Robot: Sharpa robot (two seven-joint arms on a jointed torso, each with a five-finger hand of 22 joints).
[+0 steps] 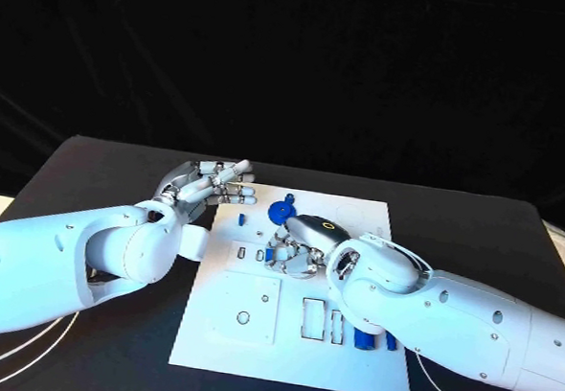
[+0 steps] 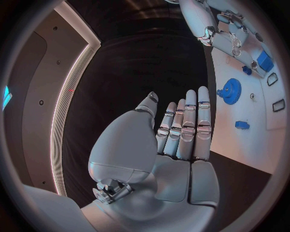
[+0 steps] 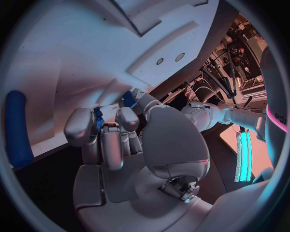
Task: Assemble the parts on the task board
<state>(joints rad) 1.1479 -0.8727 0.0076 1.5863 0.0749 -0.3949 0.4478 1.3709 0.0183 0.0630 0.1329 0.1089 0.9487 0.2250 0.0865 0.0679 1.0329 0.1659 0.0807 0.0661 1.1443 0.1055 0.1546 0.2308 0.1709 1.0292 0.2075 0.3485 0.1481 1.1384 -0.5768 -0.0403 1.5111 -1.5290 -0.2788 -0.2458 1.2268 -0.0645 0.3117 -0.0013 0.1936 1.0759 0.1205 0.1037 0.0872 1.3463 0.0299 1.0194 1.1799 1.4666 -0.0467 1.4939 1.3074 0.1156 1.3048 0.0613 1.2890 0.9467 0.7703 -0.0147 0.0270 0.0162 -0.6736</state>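
You have the task board [image 1: 294, 351] lying mid-bench [image 1: 105, 174]. Your left hand [image 1: 211, 184] sits just off its far left corner; your right hand [image 1: 294, 255] is over its middle, a gear part [image 1: 280, 212] just behind it.

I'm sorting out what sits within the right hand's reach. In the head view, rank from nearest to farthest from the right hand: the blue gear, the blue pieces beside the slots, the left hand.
1. Blue gear: on the task board, just beyond the right hand.
2. Left hand: off the board's far left corner.
3. Blue pieces beside the slots: near side, under the right forearm.
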